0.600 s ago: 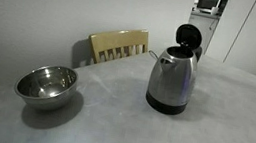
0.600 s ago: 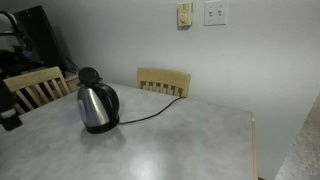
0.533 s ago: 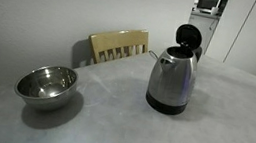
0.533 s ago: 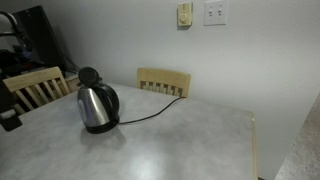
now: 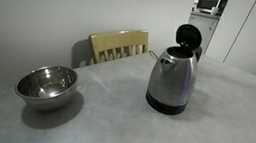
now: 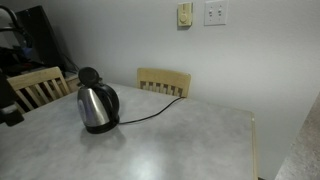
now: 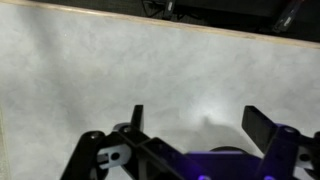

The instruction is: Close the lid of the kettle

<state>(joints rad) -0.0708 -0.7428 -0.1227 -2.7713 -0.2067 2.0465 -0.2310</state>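
Note:
The kettle (image 5: 171, 83) is brushed steel with a black base and stands upright on the grey table; it shows in both exterior views (image 6: 98, 108). Its round black lid (image 5: 188, 36) stands open, tipped up and back over the handle side (image 6: 88, 76). My gripper (image 7: 197, 122) is open and empty in the wrist view, with only bare grey tabletop between its two black fingers. The kettle is not in the wrist view. A dark part of my arm shows at the left edge of an exterior view (image 6: 6, 106), well away from the kettle.
A wide shallow steel bowl (image 5: 46, 83) sits on the table apart from the kettle. The kettle's black cord (image 6: 150, 112) runs across the table towards a wooden chair (image 6: 163, 81). More chairs stand at the table's edge (image 5: 118, 47) (image 6: 38, 88).
The dark part of my arm at the left edge of an exterior view has shifted slightly upward. The kettle, lid and bowl have not moved.

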